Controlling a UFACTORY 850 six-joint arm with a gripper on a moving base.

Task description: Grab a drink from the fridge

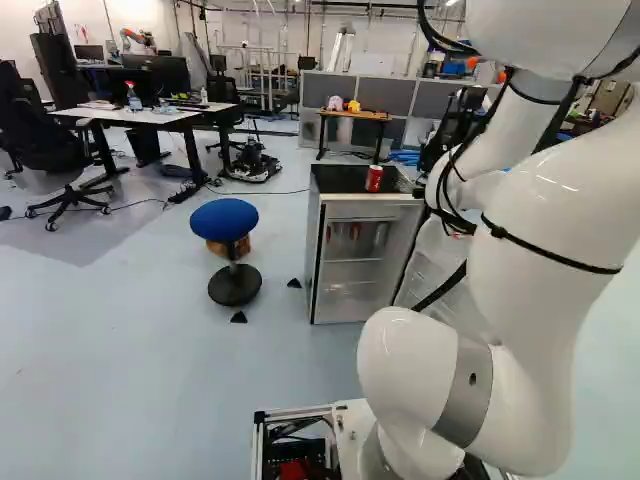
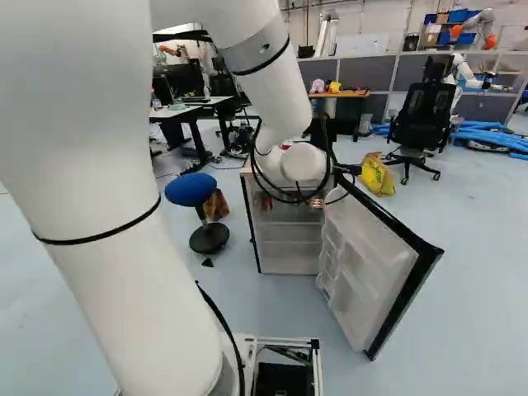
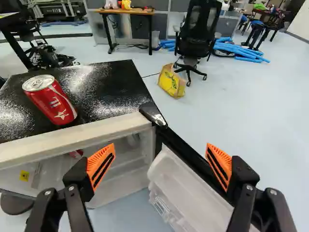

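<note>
Stool (image 1: 225,221) stood left of the fridge (image 3: 77,137). Can (image 3: 52,102) sat on top of the fridge; red items (image 1: 355,231) showed inside, probably the drinks wanted. End effector (image 3: 160,153) was wide open, gripping nothing, near the fridge's hinge corner. Door (image 2: 371,264) hung open right of the fridge. Risks: entering too high could've clipped the fridge's top edge, maybe tipping the can; straying right could've hit the door and swung it.
</note>
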